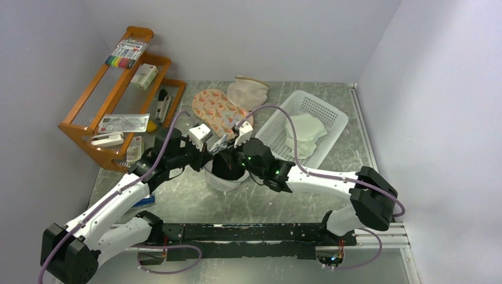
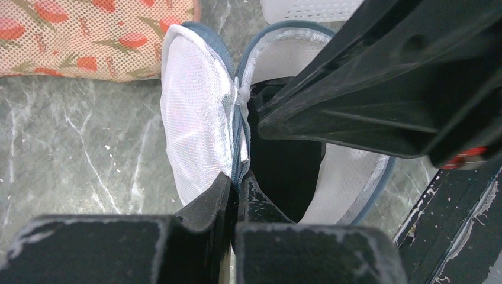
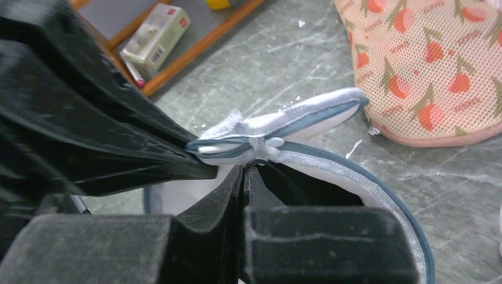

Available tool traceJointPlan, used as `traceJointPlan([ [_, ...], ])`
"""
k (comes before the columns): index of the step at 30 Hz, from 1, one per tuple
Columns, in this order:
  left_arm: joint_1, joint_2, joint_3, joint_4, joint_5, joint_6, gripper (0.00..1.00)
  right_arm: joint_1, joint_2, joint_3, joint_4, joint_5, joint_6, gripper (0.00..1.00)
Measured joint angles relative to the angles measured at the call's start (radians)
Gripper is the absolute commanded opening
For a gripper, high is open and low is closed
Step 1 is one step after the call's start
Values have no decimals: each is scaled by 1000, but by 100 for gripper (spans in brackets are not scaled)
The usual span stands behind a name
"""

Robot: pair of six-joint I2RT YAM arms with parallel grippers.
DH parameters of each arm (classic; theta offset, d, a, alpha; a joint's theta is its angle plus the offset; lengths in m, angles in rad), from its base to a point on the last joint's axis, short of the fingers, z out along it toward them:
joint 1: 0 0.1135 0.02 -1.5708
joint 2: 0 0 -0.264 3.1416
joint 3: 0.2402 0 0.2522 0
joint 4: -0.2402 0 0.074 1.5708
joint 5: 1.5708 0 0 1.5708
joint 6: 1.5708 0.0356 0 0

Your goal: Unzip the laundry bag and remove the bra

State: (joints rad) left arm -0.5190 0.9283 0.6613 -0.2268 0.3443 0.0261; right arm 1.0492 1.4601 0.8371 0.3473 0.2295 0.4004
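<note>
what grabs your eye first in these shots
Both arms meet at mid-table over the white mesh laundry bag, its zip rim gaping open with the black bra showing inside. The left end effector and the right end effector are each pinched shut at that rim. Behind lies an orange floral pouch.

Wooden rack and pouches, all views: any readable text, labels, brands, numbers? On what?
No text is legible in any view.
small box on the wooden rack: red mark and barcode, lettering too small.
marker pack: print too small.
flat packet: print blurred.
orange floral pouch: tiny marks among the flowers, blurred.
laundry bag: no print seen.
</note>
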Motion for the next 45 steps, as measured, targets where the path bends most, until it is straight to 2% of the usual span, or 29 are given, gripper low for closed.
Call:
traceJointPlan([
  [13,0,54,36,-35,-9,-1,9,0,-174,24,-39,-24,21,0],
  [32,0,55,37,-42,-18,-1,10,0,-242,288,-87,-29,-10,0],
  [45,0,74,48,-56,-17,-8,18,0,-245,434,-93,8,-82,0],
])
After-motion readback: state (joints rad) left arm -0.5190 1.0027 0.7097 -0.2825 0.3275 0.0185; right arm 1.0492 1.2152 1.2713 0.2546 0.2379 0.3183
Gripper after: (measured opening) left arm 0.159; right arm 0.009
